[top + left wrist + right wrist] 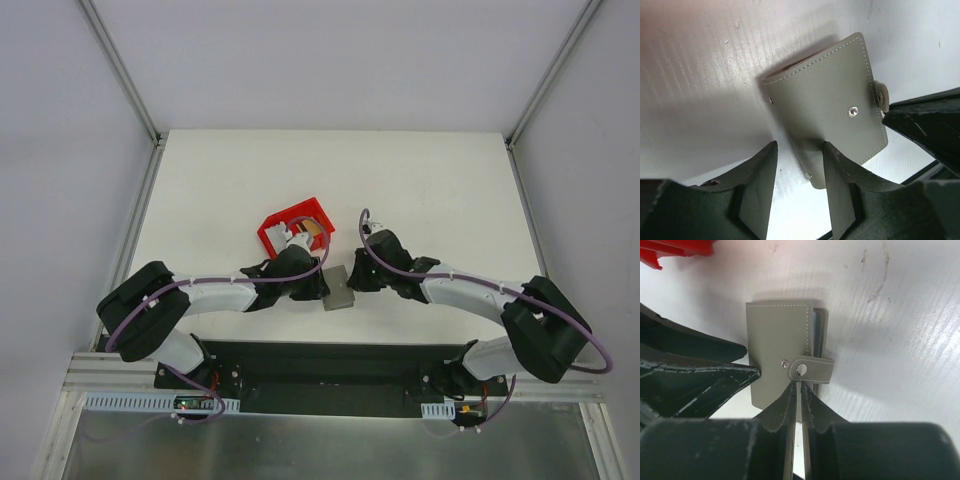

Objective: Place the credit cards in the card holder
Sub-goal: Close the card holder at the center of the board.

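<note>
The card holder [340, 289] is a flat grey folder lying on the white table between the two grippers. In the left wrist view the card holder [830, 100] shows a snap stud and a strap at its right edge. My left gripper [800, 147] is open, with its fingers on either side of the holder's lower corner. My right gripper [799, 384] is shut. Its tips touch the lower edge of the unsnapped strap [812, 370], with nothing seen between them. The credit cards [306, 233], one white and one gold, lie in the red bin.
The red bin [272, 232] stands just behind the left gripper [312, 285], and a corner of the red bin [680, 247] shows in the right wrist view. The right gripper [358, 278] is close to the holder's right side. A black base plate [320, 360] runs along the near table edge.
</note>
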### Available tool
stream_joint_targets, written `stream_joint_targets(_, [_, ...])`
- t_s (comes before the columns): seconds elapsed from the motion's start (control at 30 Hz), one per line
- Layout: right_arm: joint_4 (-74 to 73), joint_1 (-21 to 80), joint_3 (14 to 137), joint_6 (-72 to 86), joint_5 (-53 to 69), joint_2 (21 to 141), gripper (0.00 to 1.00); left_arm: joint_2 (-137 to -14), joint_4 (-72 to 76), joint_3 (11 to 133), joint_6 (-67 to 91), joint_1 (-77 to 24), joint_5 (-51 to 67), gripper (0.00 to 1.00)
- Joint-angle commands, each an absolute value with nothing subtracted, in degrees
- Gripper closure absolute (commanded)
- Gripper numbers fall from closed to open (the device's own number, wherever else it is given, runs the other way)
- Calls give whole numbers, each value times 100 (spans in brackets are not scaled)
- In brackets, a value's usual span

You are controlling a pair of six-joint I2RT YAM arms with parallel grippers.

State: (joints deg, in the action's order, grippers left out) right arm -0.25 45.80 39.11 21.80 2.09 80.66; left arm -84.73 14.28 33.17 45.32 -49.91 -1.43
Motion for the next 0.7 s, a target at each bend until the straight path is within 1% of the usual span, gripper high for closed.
stream_joint_targets(0.0, [106,4544,3841,2074,395,7568,90,-8394,861,3322,4315,-5027,-430,58])
stream_joint_targets(0.2, [26,4360,3744,2057,237,7286,89,-8244,844,3313,4315,-5027,-474,55])
stream_joint_targets(0.33, [26,4193,3832,2021,404,7610,89,-8305,835,3384,4280,-5019,-466,53])
stream_joint_targets(0.47, [201,4175,3920,2092,720,7980,89,-8507,852,3489,4237,-5027,-405,52])
stream_joint_targets(0.67, [466,4210,3893,2206,870,8095,90,-8718,870,3516,4219,-5019,-334,53])
